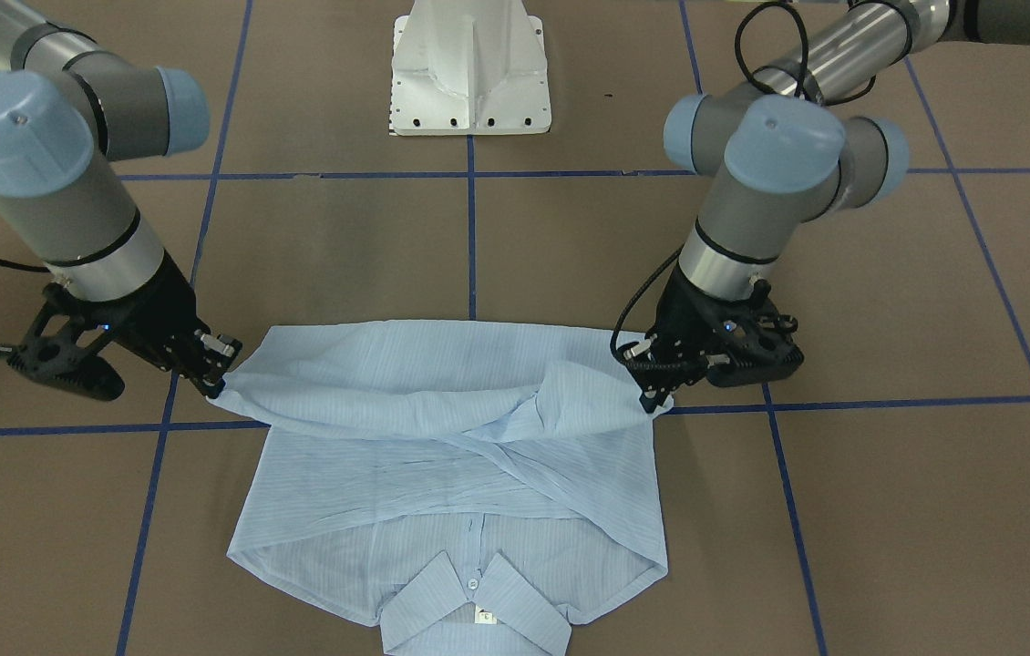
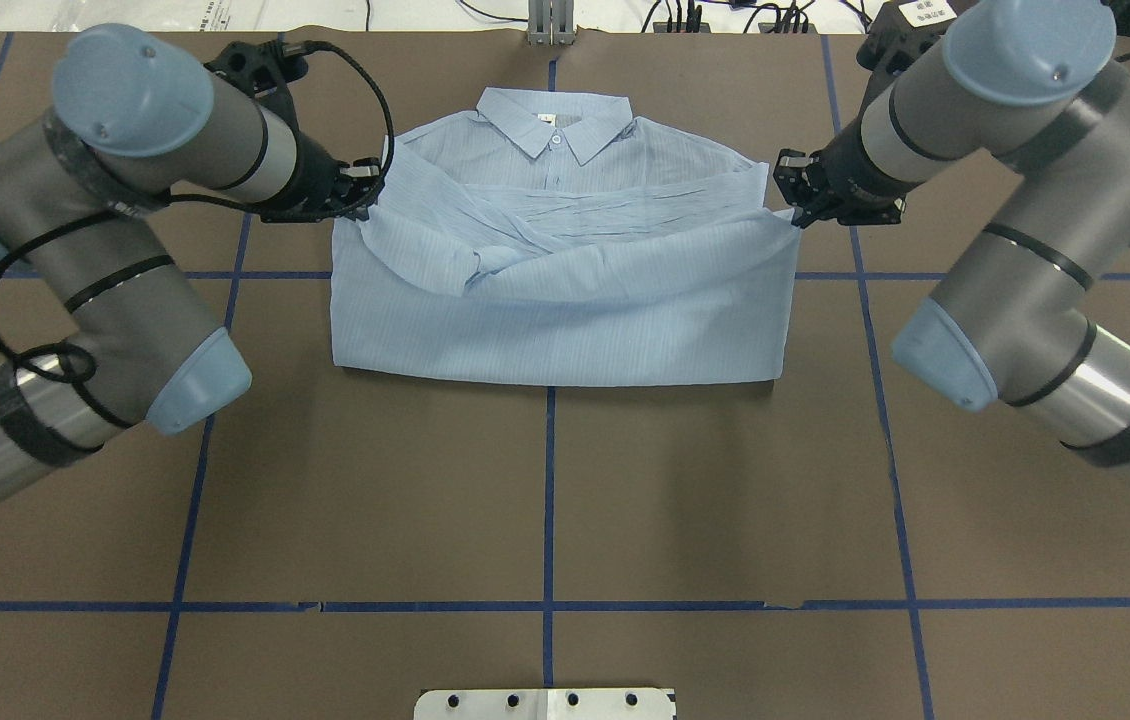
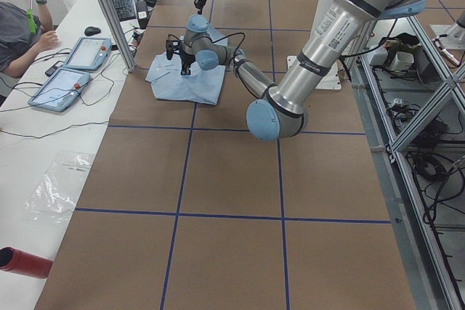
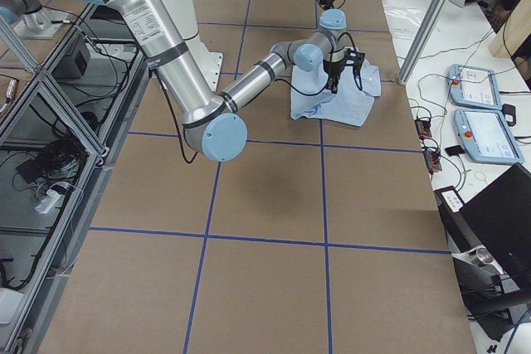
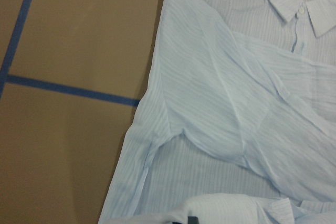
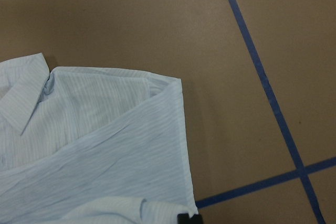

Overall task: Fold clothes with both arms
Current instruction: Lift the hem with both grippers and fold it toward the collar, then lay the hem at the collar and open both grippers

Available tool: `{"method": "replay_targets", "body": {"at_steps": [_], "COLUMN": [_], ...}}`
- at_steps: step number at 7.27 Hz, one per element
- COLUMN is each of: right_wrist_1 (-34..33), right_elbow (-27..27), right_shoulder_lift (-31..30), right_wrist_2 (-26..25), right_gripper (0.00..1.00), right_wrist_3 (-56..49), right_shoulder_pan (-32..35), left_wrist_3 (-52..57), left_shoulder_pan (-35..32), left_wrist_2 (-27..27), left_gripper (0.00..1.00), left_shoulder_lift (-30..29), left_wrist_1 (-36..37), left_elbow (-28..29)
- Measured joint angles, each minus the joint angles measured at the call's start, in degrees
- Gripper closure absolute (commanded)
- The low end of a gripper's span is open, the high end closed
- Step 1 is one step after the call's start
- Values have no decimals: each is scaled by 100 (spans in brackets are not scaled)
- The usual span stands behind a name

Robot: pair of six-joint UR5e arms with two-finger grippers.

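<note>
Overhead exterior view first: the shirt lies on the brown tabletop with its collar on the side away from the robot. Its sleeves are crossed over the chest and its lower half is doubled up towards the collar. The left pincer sits at one corner of the raised hem and the right pincer at the other. Each seems to be pinching cloth, though the fingertips are half buried in fabric, so I judge that mainly from how the hem hangs from both.

From the front-facing camera the hem sags in the middle between the two grips and rests on the crossed sleeves.

Risks, as I read them:
- The fabric is thin, so a corner could slide out of one pincer and leave the fold skewed.
- If one arm goes further than the other, the folded edge will end up slanted.
- The sagging middle may drag a sleeve and bunch it underneath.
- If the corners are let go while raised, they could flop back.
</note>
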Motion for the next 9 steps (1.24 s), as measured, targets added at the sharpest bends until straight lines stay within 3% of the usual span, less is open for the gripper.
{"method": "replay_targets", "body": {"at_steps": [5,7,8,9], "right_wrist_1": [877,930,936,943], "right_elbow": [-2005,-2271,-2315,-2329], "right_shoulder_lift": [727,793,798,802], "right_wrist_2": [104,98,96,93], "right_gripper": [100,100,100,51], "right_wrist_3": [-182,-328,-370,-382], "right_shoulder_pan": [253,290,303,306], "left_wrist_3": [-110,-110,-110,-110], "left_shoulder_pan": [-181,-185,-185,-185], "left_wrist_2": [32,46,49,50], "left_gripper": [100,100,94,1], "left_shoulder_lift": [-629,-714,-762,-792], "left_wrist_1": [-1443,-1683,-1739,-1763], "left_elbow": [2166,2502,2584,2621]}}
